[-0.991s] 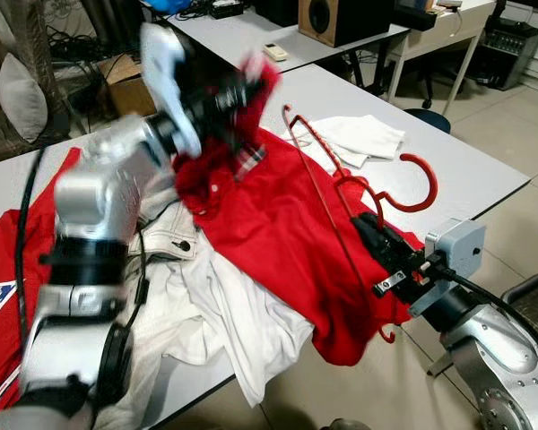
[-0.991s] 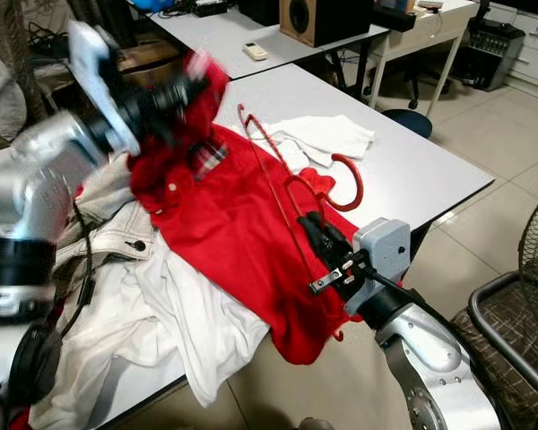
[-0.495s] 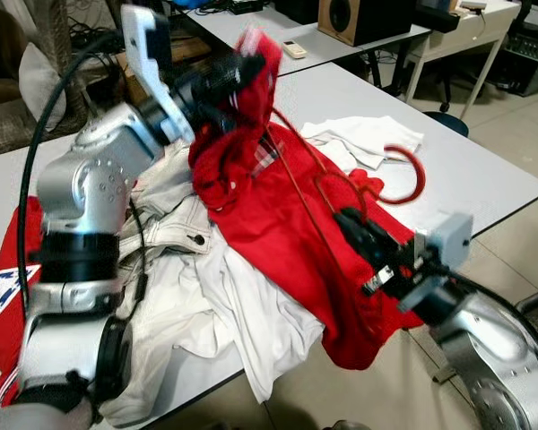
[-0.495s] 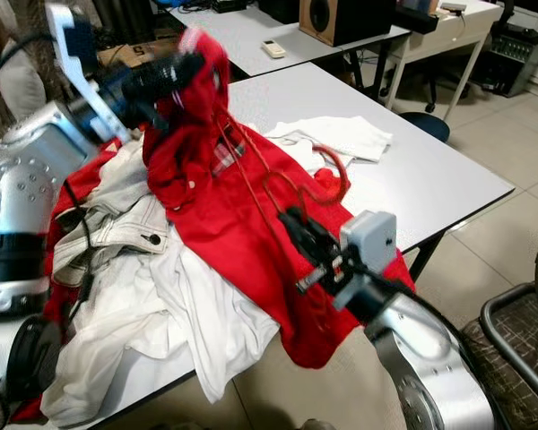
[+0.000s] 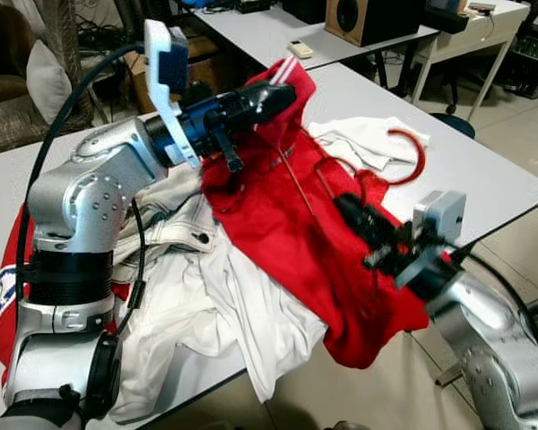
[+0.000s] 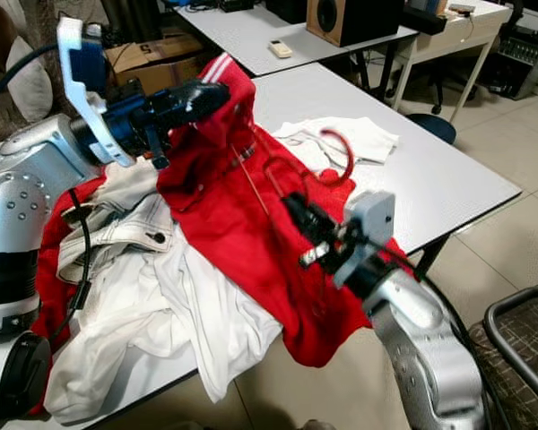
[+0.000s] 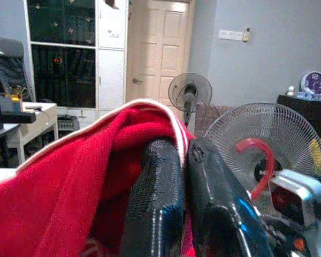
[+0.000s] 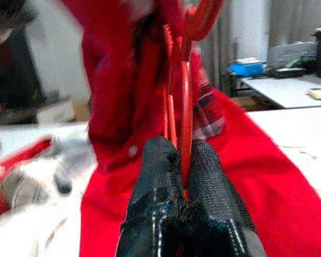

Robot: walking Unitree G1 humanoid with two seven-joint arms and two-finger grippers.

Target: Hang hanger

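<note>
Above the table [image 5: 484, 170], the left tool [image 5: 282, 92] is clenched on the collar of the red shirt [image 5: 296, 242], lifting it so the neck opens. The right tool [image 5: 351, 211] grips the red hanger [image 5: 403, 166], which sits partly inside the shirt, probably to steady it.

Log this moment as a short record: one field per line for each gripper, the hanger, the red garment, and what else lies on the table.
left gripper: shut on the red garment's collar, held up above the table
right gripper: shut on the red hanger's wire
red hanger: hook up, frame against the garment
red garment: draped from the left gripper, lower end hanging past the table edge
table: grey; carries a white garment pile and a white cloth
</note>
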